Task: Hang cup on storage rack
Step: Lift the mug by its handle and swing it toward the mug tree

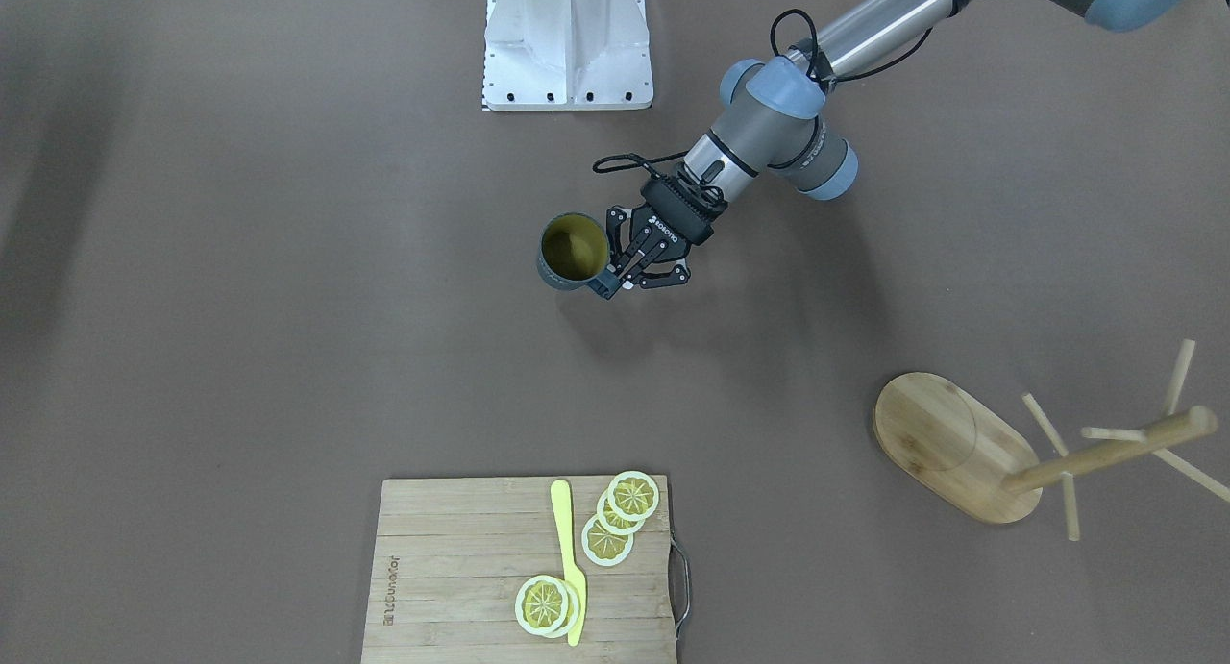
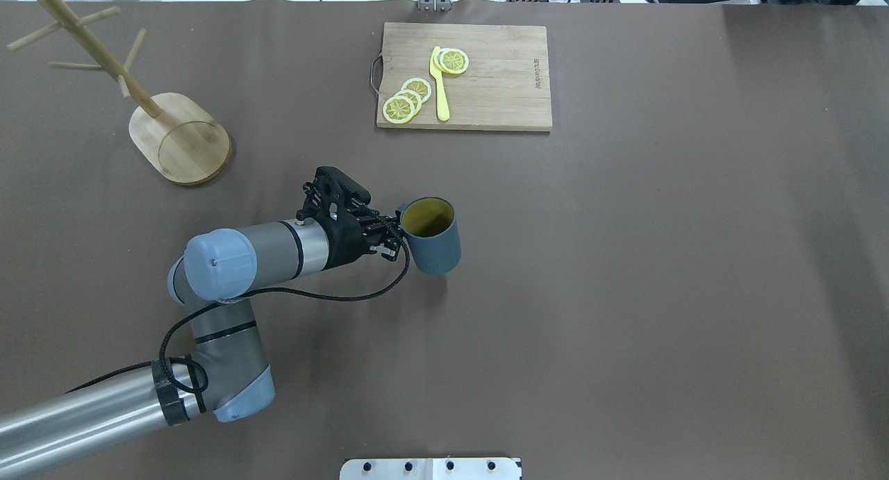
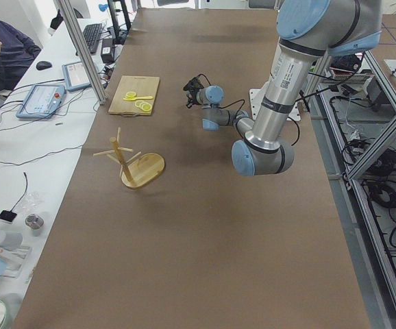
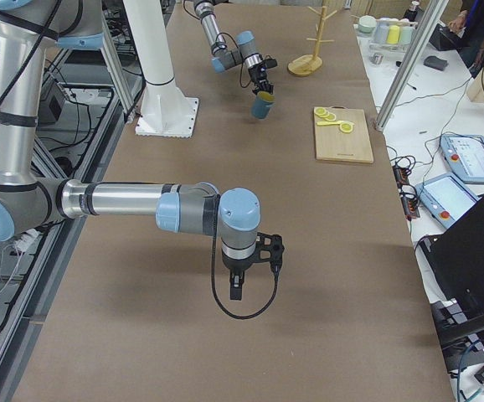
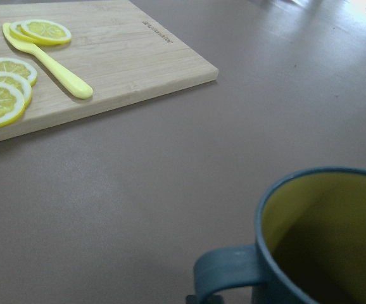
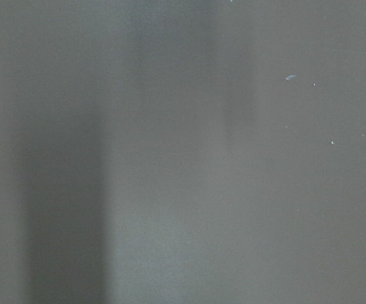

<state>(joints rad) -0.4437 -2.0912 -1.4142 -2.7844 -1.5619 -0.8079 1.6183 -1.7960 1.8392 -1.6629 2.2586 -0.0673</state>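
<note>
Cup is mouth-up near the middle of the tabletop, its handle grasped by the jaws of the left gripper. The storage rack stands well apart, toward the far left corner. A cutting board with lemon slices lies beyond the cup, not between the two. For the right gripper, I cannot tell how the jaws stand.

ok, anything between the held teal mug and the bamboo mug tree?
Nothing visible: bare table between the dark teal mug and bamboo mug tree; the wooden cutting board lies off that line.
</note>
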